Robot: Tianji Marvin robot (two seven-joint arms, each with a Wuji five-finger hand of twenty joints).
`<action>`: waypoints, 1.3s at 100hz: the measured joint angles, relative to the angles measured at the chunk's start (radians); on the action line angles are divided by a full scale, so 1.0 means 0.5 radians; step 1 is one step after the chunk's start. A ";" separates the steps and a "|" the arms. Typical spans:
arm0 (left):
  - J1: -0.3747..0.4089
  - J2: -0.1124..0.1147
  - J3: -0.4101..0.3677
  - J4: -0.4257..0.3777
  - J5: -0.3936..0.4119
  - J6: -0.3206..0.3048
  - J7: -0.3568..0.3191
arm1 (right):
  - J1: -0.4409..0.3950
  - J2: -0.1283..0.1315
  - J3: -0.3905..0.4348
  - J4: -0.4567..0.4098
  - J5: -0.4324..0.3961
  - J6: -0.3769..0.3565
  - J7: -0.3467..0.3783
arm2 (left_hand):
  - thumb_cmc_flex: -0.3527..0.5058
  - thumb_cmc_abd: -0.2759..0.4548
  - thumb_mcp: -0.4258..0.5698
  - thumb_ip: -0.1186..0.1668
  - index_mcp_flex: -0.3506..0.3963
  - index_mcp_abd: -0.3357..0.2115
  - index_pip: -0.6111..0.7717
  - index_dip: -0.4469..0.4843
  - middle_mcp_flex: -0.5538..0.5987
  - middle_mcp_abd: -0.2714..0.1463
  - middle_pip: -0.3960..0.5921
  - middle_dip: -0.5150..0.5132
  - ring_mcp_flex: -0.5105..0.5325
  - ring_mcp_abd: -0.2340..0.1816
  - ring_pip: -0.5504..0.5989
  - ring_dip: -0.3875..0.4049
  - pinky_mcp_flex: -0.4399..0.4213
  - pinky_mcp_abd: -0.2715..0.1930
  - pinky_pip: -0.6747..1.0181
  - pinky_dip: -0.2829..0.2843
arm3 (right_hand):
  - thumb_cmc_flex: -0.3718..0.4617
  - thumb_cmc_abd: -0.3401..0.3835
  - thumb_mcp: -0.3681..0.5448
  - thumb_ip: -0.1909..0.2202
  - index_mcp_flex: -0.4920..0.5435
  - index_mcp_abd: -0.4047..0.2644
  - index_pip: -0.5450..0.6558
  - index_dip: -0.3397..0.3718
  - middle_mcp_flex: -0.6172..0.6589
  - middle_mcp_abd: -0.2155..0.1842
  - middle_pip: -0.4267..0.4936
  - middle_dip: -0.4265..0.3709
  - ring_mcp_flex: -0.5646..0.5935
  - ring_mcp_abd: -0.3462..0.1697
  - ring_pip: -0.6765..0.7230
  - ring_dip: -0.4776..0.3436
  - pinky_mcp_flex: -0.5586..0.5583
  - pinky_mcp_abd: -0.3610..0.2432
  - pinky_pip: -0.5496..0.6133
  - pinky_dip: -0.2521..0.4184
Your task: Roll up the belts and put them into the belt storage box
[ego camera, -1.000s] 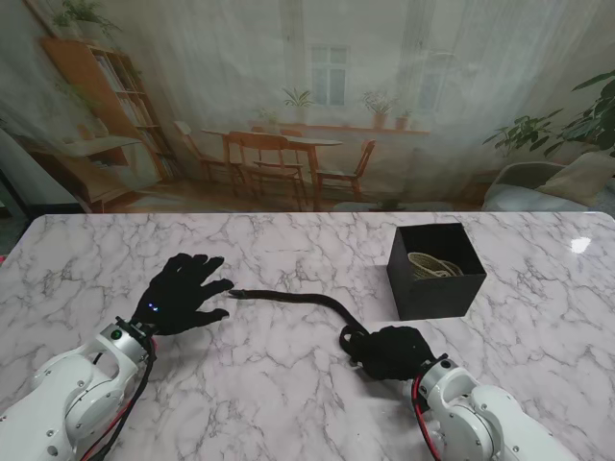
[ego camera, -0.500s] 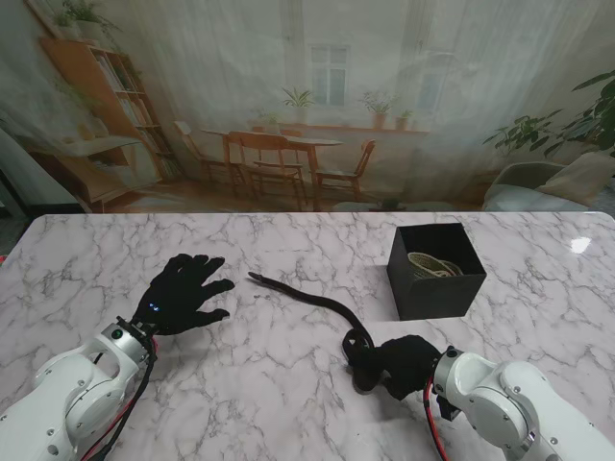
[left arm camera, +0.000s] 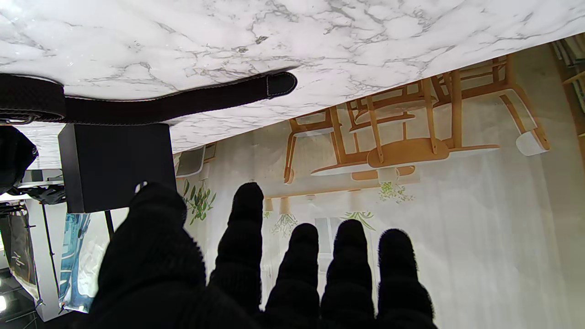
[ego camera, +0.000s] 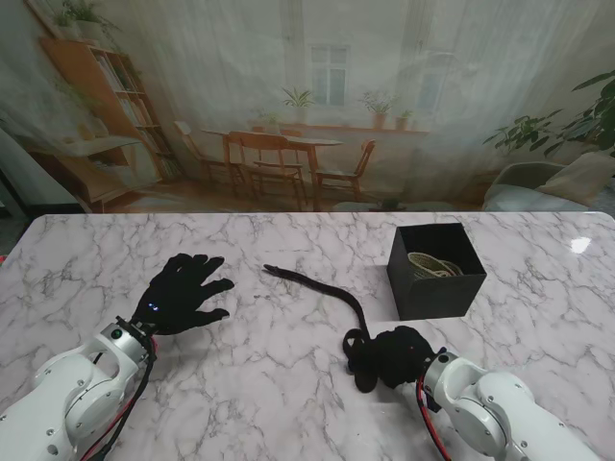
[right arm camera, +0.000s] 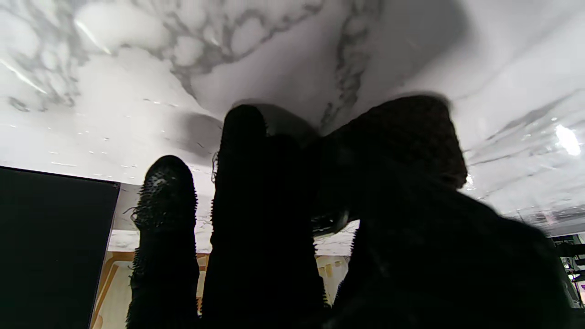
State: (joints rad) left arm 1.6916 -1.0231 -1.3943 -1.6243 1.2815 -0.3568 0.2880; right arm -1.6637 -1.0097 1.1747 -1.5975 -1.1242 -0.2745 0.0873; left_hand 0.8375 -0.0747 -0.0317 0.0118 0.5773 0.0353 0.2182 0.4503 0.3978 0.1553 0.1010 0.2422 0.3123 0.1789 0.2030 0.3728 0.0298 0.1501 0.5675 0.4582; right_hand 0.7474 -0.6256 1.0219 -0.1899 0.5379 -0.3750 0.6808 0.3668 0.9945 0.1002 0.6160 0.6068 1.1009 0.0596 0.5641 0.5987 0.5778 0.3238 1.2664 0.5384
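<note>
While left hand hovers spread, right hand grips belt.

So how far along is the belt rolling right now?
One pale belt already lies coiled in the black box. The right hand grips one end of the black belt, whose tail lies stretched across the table. The left hand is open. Rolling and boxing that belt remain.

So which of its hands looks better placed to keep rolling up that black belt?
Probably the right hand: it is closed on the buckle end of the black belt, near the black box. The left hand is held open above the table, apart from the belt's free tip.
</note>
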 measured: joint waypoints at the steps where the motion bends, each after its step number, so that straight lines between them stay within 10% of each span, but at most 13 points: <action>1: 0.000 0.000 0.000 0.000 0.000 0.000 0.000 | -0.001 0.000 0.002 -0.003 0.002 -0.001 0.008 | 0.000 0.000 0.000 0.000 0.000 0.000 0.000 0.000 0.000 0.000 0.000 0.000 0.000 0.000 0.000 0.000 0.000 0.000 0.000 0.000 | 0.000 -0.002 0.000 0.000 0.018 -0.022 -0.001 0.000 -0.057 0.021 0.014 0.002 -0.040 0.001 0.022 0.001 -0.016 0.004 0.000 0.001; 16: 0.000 0.000 0.000 0.000 0.000 0.000 0.001 | -0.016 0.006 0.021 -0.069 0.049 -0.004 0.145 | 0.000 0.000 0.000 0.000 0.000 0.000 0.000 0.000 0.000 0.000 0.000 0.000 0.000 0.000 0.000 0.000 0.000 0.000 0.000 0.000 | -0.049 -0.064 0.007 0.006 0.120 -0.063 -0.027 -0.039 -0.604 0.280 -0.143 -0.375 -0.283 0.118 0.035 0.005 -0.116 0.120 -0.121 0.023; 30: 0.000 0.000 0.000 0.001 0.000 -0.001 0.004 | -0.008 0.012 0.002 -0.075 0.119 0.003 0.174 | 0.000 0.000 0.000 0.000 0.000 0.000 0.000 0.000 0.000 0.000 0.000 0.000 0.000 0.000 0.000 0.000 0.000 0.000 0.000 0.000 | -0.098 -0.106 0.009 0.007 0.168 -0.063 -0.027 -0.137 -0.878 0.332 -0.448 -0.725 -0.301 0.269 0.041 0.006 -0.143 0.182 -0.241 0.015; 62: 0.000 0.000 -0.001 0.003 0.000 -0.004 0.007 | 0.006 -0.002 -0.041 -0.025 0.178 0.032 0.037 | 0.000 0.000 0.000 0.000 0.000 0.000 0.000 0.000 0.000 0.000 0.000 0.000 0.000 0.000 0.000 0.000 0.000 0.000 0.000 0.000 | -0.200 -0.176 0.057 0.008 0.214 -0.057 -0.027 -0.231 -0.902 0.339 -0.523 -0.780 -0.401 0.278 0.044 0.003 -0.309 0.278 -0.415 -0.093; 85: -0.001 0.000 -0.001 0.005 -0.001 -0.009 0.008 | -0.044 -0.019 -0.036 -0.065 0.089 0.195 -0.021 | 0.000 0.000 0.000 0.000 0.000 0.000 0.000 0.000 0.000 0.000 0.000 0.000 0.000 0.000 0.000 0.000 0.000 0.000 0.000 0.000 | -0.227 -0.185 0.025 0.008 0.218 0.020 -0.026 -0.257 -1.043 0.401 -0.561 -0.782 -0.749 0.201 -0.038 -0.426 -0.446 0.345 -0.513 -0.243; 97: -0.002 0.000 0.001 0.006 -0.002 -0.010 0.006 | -0.071 -0.019 -0.010 -0.110 0.036 0.197 0.084 | 0.000 0.000 0.000 0.000 0.000 0.000 0.000 0.000 0.000 0.000 0.000 0.000 0.000 0.000 0.000 0.000 0.000 0.000 0.000 0.000 | -0.226 -0.127 0.003 0.008 0.088 0.020 0.132 -0.265 -1.079 0.380 -0.573 -0.779 -0.876 0.257 -0.666 -0.627 -0.472 0.345 -0.510 -0.255; 130: -0.002 0.000 0.001 0.008 0.000 -0.011 0.007 | -0.087 0.001 0.046 -0.137 0.002 0.024 0.182 | 0.000 0.000 0.000 0.000 0.000 0.000 0.000 0.000 0.000 0.000 0.000 0.000 0.000 0.000 0.000 0.000 0.000 0.000 0.000 0.000 | -0.349 -0.018 0.002 0.173 -0.081 0.020 -0.224 0.098 -1.205 0.356 -0.594 -0.780 -0.980 0.304 -0.762 -0.654 -0.578 0.344 -0.553 -0.260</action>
State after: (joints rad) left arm 1.6905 -1.0232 -1.3938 -1.6204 1.2816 -0.3624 0.2918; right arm -1.7074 -1.0092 1.1979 -1.6660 -1.1234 -0.2623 0.1781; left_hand 0.8375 -0.0746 -0.0317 0.0118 0.5772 0.0353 0.2182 0.4503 0.3978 0.1553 0.1010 0.2422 0.3123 0.1789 0.2029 0.3728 0.0298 0.1502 0.5675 0.4582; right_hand 0.5729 -0.6344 1.0229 -0.1034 0.4976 -0.3649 0.5689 0.4160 0.3921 0.2780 0.3188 0.2170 0.6108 0.2115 0.1830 0.2716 0.2891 0.4960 0.9901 0.4083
